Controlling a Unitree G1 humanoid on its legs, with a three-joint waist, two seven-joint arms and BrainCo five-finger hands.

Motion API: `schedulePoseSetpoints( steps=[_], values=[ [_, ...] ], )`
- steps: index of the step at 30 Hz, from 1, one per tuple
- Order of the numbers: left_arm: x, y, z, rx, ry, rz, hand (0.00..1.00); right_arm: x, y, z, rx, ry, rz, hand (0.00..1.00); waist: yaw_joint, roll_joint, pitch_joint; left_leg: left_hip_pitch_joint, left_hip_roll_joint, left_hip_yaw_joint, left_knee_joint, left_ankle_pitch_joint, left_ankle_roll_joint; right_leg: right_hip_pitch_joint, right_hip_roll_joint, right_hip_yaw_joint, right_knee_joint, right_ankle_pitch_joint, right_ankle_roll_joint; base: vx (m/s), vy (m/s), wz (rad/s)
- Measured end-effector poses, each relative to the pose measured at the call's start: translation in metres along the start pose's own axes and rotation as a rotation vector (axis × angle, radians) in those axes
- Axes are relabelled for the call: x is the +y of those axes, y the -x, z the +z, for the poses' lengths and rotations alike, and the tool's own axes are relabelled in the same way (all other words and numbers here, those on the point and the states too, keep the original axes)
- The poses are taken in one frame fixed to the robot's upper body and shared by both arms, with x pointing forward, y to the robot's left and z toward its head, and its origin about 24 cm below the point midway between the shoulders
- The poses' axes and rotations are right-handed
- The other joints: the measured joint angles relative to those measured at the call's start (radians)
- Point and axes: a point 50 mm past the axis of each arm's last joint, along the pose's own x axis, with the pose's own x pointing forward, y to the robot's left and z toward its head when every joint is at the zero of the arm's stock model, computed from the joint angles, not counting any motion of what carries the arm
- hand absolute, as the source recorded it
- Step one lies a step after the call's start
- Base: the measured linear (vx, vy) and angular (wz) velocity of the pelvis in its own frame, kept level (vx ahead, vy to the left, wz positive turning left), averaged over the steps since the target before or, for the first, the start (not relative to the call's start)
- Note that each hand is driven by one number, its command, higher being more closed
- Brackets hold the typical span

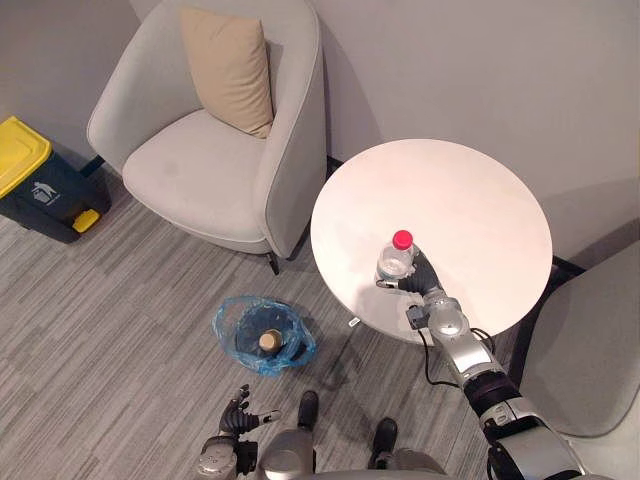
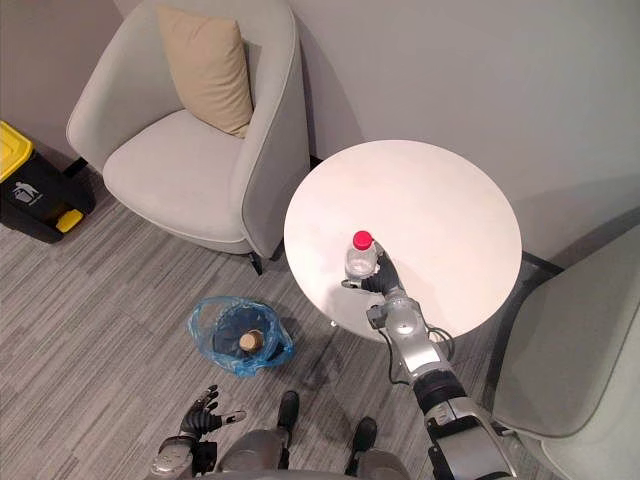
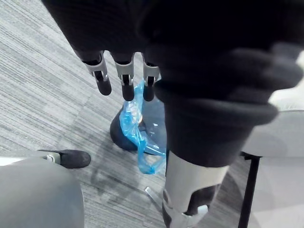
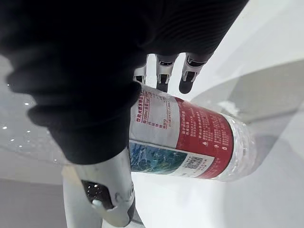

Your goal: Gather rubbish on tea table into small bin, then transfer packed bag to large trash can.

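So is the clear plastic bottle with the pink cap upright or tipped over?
Upright: the clear plastic bottle stands on the round white table, cap uppermost, right hand open round it.

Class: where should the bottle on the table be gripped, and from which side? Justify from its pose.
Grip the bottle round its labelled middle, from the robot's side: it stands upright near that table edge, its round body easy to encircle. The right hand is about to grip there.

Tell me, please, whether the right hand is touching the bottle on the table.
Touching. In the right wrist view the right hand has thumb and fingers open round the bottle, pressed against its label.
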Motion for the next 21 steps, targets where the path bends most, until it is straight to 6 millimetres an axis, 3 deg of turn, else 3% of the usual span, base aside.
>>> schedulePoseSetpoints(
  steps=[5, 11, 16, 21],
  values=[
    [-0.004, 0.0, 0.003, -0.013, 0.009, -0.016, 0.0, -0.006, -0.011, 0.01, -0.007, -0.042, -0.047, 1.0, 0.023, 0.013, 0.031, -0.006, 0.0, -0.003, 0.002, 0.002, -0.003, -0.005, 0.0, -0.002, 0.005, 0.0, 0.0, -0.02, 0.004, 0.01],
    [-0.006, 0.0, 0.004, -0.025, 0.018, -0.02, 0.0, -0.012, -0.021, 0.022, -0.019, -0.093, -0.079, 1.0, 0.027, 0.022, 0.059, -0.018, 0.0, -0.012, 0.003, 0.007, -0.003, -0.016, -0.001, -0.009, 0.008, 0.0, 0.0, -0.01, 0.006, 0.03],
    [-0.008, 0.0, 0.01, -0.051, 0.024, -0.023, 0.0, -0.009, -0.02, 0.025, -0.031, -0.113, -0.075, 1.0, 0.026, 0.023, 0.062, -0.018, -0.001, -0.01, 0.003, 0.007, -0.003, -0.016, -0.001, -0.006, 0.008, 0.0, 0.0, 0.0, 0.0, 0.0],
    [-0.009, -0.001, 0.013, -0.061, 0.029, -0.025, 0.0, -0.012, -0.003, 0.034, -0.126, -0.142, -0.086, 1.0, 0.022, 0.023, 0.062, -0.013, 0.0, -0.006, 0.007, 0.007, -0.003, -0.013, -0.002, 0.001, 0.011, 0.0, 0.0, -0.01, 0.004, -0.02]
  ],
)
